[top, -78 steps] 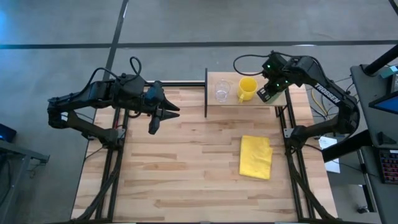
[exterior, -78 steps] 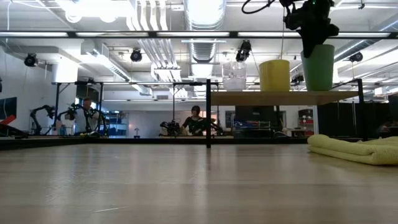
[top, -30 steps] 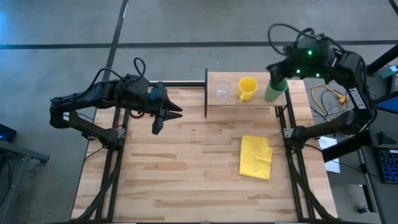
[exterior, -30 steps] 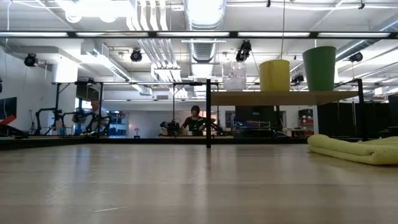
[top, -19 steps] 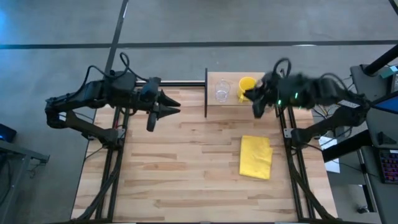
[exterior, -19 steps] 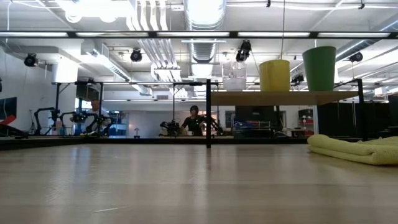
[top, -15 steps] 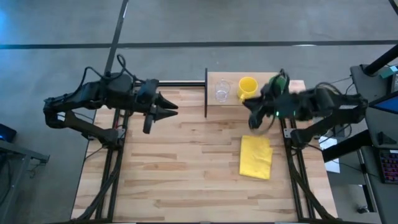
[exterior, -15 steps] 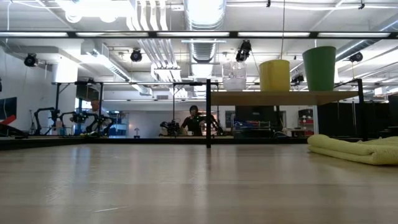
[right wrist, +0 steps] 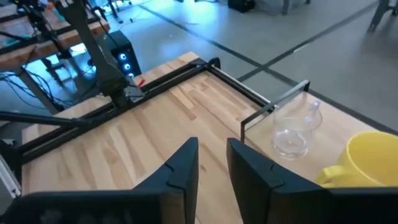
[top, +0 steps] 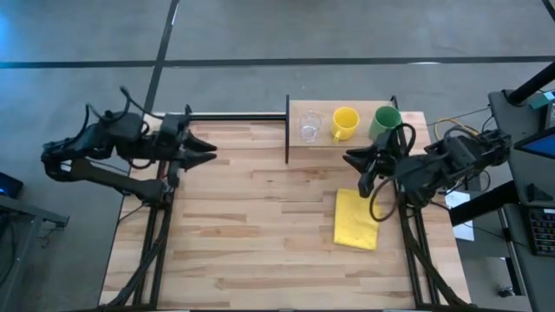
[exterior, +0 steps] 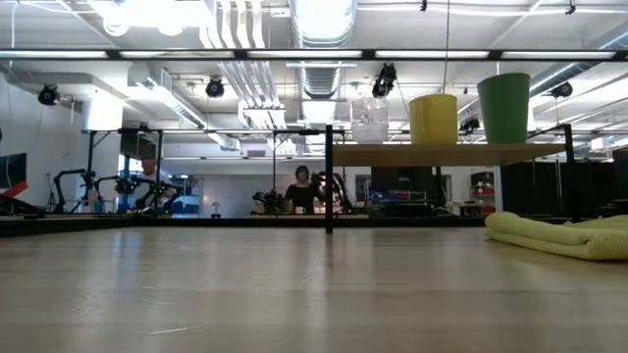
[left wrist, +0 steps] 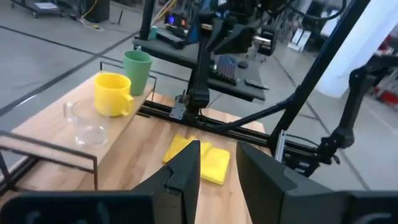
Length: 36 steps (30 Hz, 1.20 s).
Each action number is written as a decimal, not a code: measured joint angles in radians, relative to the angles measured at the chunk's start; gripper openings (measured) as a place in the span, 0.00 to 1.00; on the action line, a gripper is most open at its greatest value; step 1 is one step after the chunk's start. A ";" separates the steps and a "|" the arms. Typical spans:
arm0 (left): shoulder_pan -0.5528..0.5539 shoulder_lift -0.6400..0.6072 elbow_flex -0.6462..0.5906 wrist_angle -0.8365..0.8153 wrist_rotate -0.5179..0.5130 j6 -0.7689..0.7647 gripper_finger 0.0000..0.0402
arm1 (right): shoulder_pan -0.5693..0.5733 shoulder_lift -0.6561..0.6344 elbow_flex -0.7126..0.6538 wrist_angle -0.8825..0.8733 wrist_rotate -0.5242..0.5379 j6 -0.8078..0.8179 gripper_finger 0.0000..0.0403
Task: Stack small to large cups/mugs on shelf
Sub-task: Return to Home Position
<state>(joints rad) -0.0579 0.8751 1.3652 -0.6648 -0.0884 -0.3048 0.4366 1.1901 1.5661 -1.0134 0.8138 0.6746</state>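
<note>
Three vessels stand upright in a row on the raised light-wood shelf (top: 355, 139) at the table's far edge: the clear cup (top: 310, 127), the yellow mug (top: 344, 122) with its handle toward the near side, and the green cup (top: 384, 121). The low view shows them by rising size: clear cup (exterior: 370, 120), yellow mug (exterior: 434, 119), green cup (exterior: 503, 108). My right gripper (top: 354, 171) is open, in front of the shelf near the table's right edge. My left gripper (top: 211, 149) is open at the table's far left edge. Neither touches anything.
A folded yellow cloth (top: 357, 218) lies on the tabletop near the right side, just on the near side of my right gripper. A black upright (top: 287, 130) stands at the shelf's left end. The wooden tabletop (top: 251, 234) stretches bare to the left and near side.
My right arm has come away from above the green cup, swinging up and toward the near side, and is now held high over the cloth's far edge. My left gripper has drawn back toward the table's left edge. The three vessels have stayed in place.
</note>
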 joint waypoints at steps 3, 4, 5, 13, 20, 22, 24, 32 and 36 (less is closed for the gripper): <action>0.000 -0.083 -0.131 0.101 0.001 -0.028 0.22 | 0.000 -0.011 -0.011 0.033 -0.025 -0.056 0.19; 0.000 -0.108 -0.179 0.142 0.003 -0.032 0.22 | 0.000 -0.016 -0.021 0.060 -0.050 -0.091 0.18; 0.000 -0.132 -0.225 0.178 0.007 -0.034 0.22 | 0.000 -0.022 -0.034 0.096 -0.083 -0.131 0.18; 0.000 -0.282 -0.490 0.408 0.056 -0.083 0.22 | -0.001 -0.117 -0.243 0.459 -0.194 -0.332 0.17; 0.000 -0.370 -0.545 0.420 0.056 -0.109 0.22 | -0.013 -0.232 -0.474 0.657 -0.170 -0.288 0.17; 0.000 -0.382 -0.549 0.422 0.056 -0.109 0.22 | -0.021 -0.247 -0.527 0.703 -0.114 -0.296 0.17; 0.000 -0.397 -0.550 0.422 0.056 -0.109 0.22 | -0.041 -0.258 -0.574 0.710 -0.072 -0.299 0.17; 0.001 -0.445 -0.551 0.422 0.057 -0.109 0.22 | -0.168 -0.360 -0.722 0.762 -0.061 -0.279 0.17; 0.001 -0.472 -0.554 0.407 0.056 -0.108 0.22 | -0.202 -0.429 -0.778 0.893 -0.125 -0.377 0.17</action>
<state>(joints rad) -0.0574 0.4035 0.8110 -0.2581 -0.0323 -0.4129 0.2343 0.7607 0.7883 -0.1207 0.6887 0.2980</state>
